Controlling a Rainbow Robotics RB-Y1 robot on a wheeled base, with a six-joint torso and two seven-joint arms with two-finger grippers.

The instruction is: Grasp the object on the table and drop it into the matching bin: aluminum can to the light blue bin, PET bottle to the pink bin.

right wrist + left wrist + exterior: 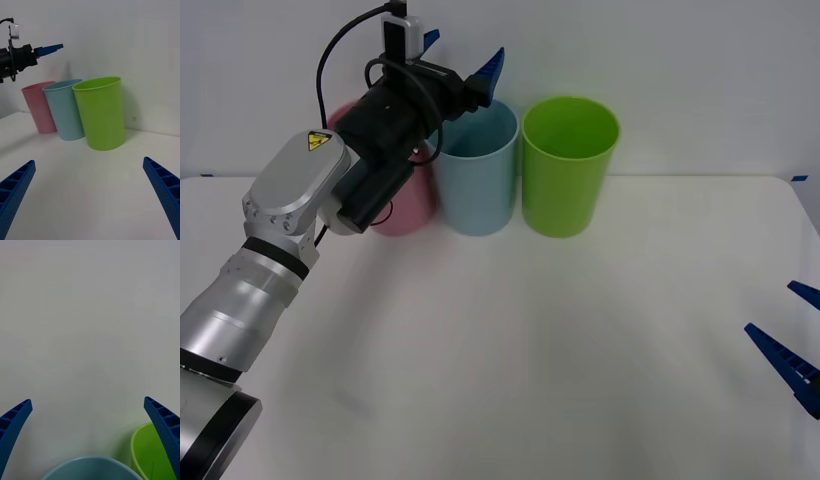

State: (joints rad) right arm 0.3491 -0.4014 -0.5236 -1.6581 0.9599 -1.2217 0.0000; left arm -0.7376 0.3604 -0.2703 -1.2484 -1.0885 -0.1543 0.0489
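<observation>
Blue fingers of the left gripper [463, 57] are spread wide w/ nothing in them, up above the light blue bin [476, 170]. Can can't be seen anywhere; can't tell where it is. Pink bin [405, 205] & green bin [569, 165] stand on each side, 3 in a row on the white table [530, 340]. Right gripper [805, 340] waits wide open near the table's right edge.

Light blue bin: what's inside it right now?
The light blue bin shows bare blue inner wall near the rim; its bottom is hidden, so any can inside cannot be seen. The left gripper hovers over the rim, fingers open and holding nothing.
</observation>
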